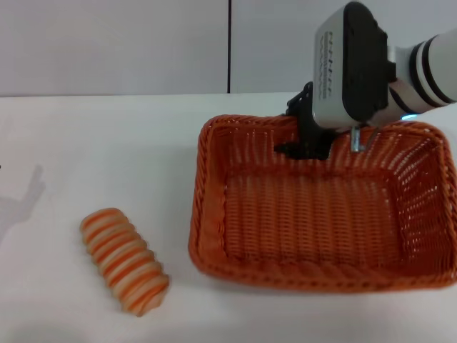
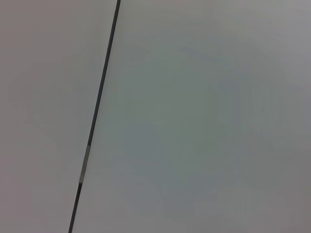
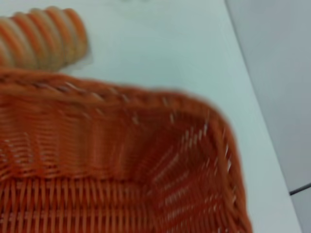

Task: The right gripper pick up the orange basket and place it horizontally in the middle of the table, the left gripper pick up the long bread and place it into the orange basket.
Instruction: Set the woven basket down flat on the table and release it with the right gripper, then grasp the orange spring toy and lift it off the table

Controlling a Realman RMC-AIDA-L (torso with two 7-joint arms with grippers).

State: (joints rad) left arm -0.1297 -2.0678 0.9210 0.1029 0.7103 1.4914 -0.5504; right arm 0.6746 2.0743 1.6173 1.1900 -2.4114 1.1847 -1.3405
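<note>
The orange basket [image 1: 321, 207] lies flat on the white table [image 1: 107, 143], right of centre, with its long side running left to right; its corner also fills the right wrist view [image 3: 121, 165]. My right gripper [image 1: 305, 132] hangs over the basket's far rim, one finger outside the rim and one inside, and is only just starting to open. The long bread [image 1: 125, 261], striped orange and cream, lies on the table to the left of the basket, and its end shows in the right wrist view [image 3: 41, 36]. My left gripper is out of view.
A grey wall [image 1: 114, 43] with a dark vertical seam [image 1: 229, 43] stands behind the table. The left wrist view shows only that wall and seam [image 2: 97, 111]. A faint arm shadow [image 1: 28, 196] falls on the table's left side.
</note>
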